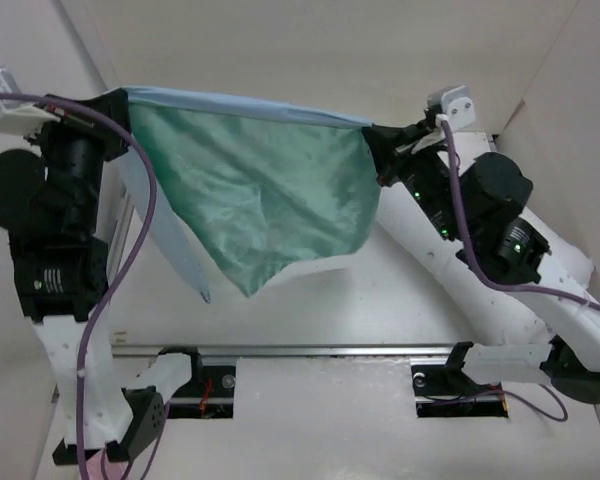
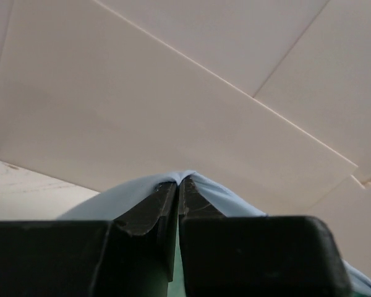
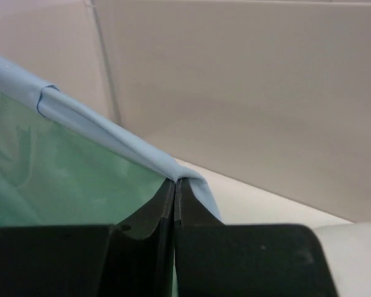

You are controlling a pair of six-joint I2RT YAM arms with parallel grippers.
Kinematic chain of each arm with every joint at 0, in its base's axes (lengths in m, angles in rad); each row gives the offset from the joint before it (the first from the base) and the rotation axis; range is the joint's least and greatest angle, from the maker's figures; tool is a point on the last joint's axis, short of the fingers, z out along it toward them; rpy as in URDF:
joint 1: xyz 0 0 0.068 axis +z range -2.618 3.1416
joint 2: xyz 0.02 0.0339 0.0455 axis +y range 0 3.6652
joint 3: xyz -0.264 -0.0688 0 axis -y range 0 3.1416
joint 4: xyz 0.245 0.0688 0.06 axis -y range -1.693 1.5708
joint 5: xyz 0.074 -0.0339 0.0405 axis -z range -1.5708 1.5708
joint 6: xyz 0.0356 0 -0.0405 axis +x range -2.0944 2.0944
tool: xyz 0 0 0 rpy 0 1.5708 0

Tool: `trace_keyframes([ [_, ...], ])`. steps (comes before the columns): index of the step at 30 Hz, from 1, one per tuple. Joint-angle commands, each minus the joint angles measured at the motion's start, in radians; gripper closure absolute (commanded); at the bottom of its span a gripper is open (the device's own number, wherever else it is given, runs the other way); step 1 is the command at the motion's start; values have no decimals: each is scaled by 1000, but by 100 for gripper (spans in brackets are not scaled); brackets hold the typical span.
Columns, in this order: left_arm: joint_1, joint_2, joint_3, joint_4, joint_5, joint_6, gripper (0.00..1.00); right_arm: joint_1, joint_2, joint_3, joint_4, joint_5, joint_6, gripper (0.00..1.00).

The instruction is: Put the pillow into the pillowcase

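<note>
Teal pillowcase [image 1: 260, 200] in L-tool [image 2: 178, 182], R-tool [image 3: 175, 181]

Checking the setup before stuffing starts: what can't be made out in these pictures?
- Pillow: not seen whole in any view; from above, the hanging pillowcase hides the table's middle.
- Pillowcase mouth: which edge is open is unclear; wrist views show only the blue hem pinched in the left gripper and right gripper.
- Lower tip: touching the table or not, unclear from above.
</note>
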Motion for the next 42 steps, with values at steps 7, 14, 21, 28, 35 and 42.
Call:
trace_keyframes([
  [7,149,689,471,-41,-54,147,100,-307,424,355,37,52,-124,100],
  [14,280,852,732,168,146,26,100,-383,884,1168,-22,-106,-125,100],
  [21,374,721,746,428,148,-48,100,-392,657,895,279,-189,-136,100],
  [28,385,524,495,333,234,90,100,-403,485,575,268,-261,-136,100],
  [35,376,116,-641,489,253,49,100,-374,330,-107,297,-456,-21,100],
  [42,268,-12,-1081,275,9,-165,100,-233,267,-609,293,-522,134,97],
])
